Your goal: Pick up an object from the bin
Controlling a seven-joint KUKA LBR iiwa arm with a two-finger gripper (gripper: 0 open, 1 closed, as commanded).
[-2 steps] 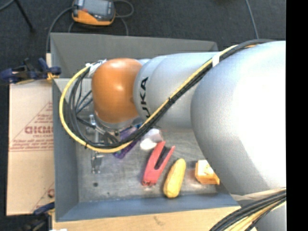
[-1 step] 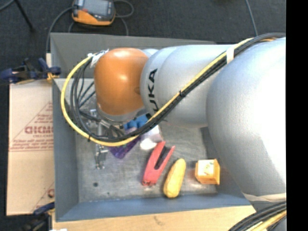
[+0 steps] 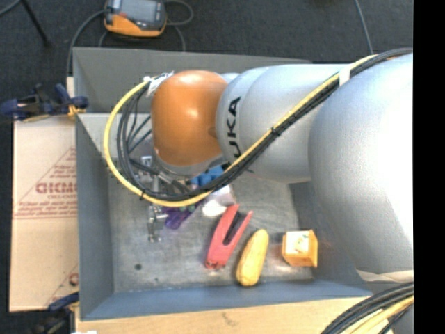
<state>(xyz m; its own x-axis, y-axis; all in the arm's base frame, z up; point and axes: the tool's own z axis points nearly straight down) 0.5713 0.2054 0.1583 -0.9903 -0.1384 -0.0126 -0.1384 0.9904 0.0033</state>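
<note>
Over the bin's left-centre floor: the gripper [image 3: 154,227] hangs low, its metal tip close to the grey floor, below the arm's wrist.
Gripper state: cannot tell whether it is released or clenched; the wrist and cables hide most of it, and nothing is seen held in it.
Arm: the silver KUKA arm [image 3: 292,131] reaches in from the right and covers the bin's upper right part.
Wrist: a rounded orange cover [image 3: 184,117] sits over it, with a loop of black and yellow cables [image 3: 115,127] curving round its left side and underneath.
Nearest thing: a small purple object [image 3: 178,218] lies just beside the gripper on its right, partly under the cable loop; its shape is too hidden to name.
Contact: whether the gripper touches the purple object cannot be told.
White piece: a small pale object [image 3: 217,206] lies just right of the purple one, at the edge of the arm.
Blue piece: a blue object [image 3: 206,179] shows under the wrist, mostly covered.
Pink thing: a pink two-pronged piece like a clothes peg [image 3: 224,241] lies slanted near the bin's middle, prongs pointing up and to the right.
Yellow thing: a yellow oblong, like a corn cob [image 3: 252,257], lies just right of the pink piece, close to the near wall.
Orange block: an orange cube [image 3: 300,249] with a pale face lies near the yellow oblong, on its right.
Bin: the grey metal bin [image 3: 94,256] has bare floor at its lower left.
</note>
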